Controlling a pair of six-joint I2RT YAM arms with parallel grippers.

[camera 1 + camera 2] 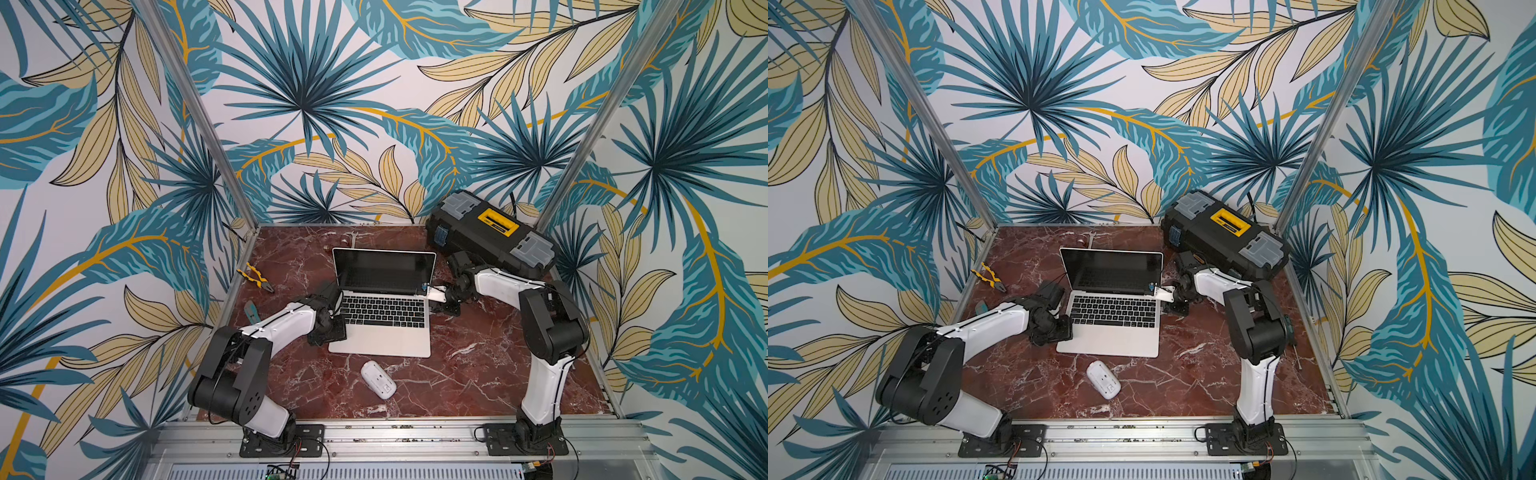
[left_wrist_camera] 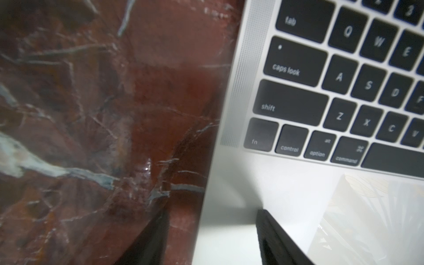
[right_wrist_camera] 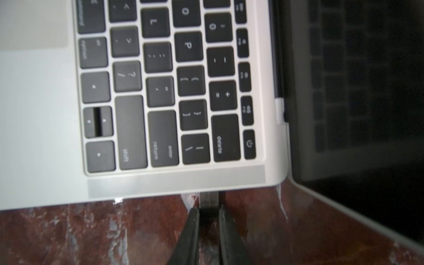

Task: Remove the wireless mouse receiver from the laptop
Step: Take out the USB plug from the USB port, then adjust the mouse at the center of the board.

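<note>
we pinch the receiver (image 3: 208, 198) tight in our right gripper (image 3: 208, 210) to pull it; our left gripper (image 2: 212, 214), jaws slightly apart, seemingly steadies the laptop (image 2: 286, 183)

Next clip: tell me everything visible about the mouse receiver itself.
The receiver is a tiny stub: a dull silver metal plug with a black cap behind it. It sticks straight out of the laptop's side edge near the hinge corner, by the delete key, over the red marble table. Some plug shows, so it looks partly drawn out, not free. The right gripper is shut on the cap, a finger on each side.
</note>
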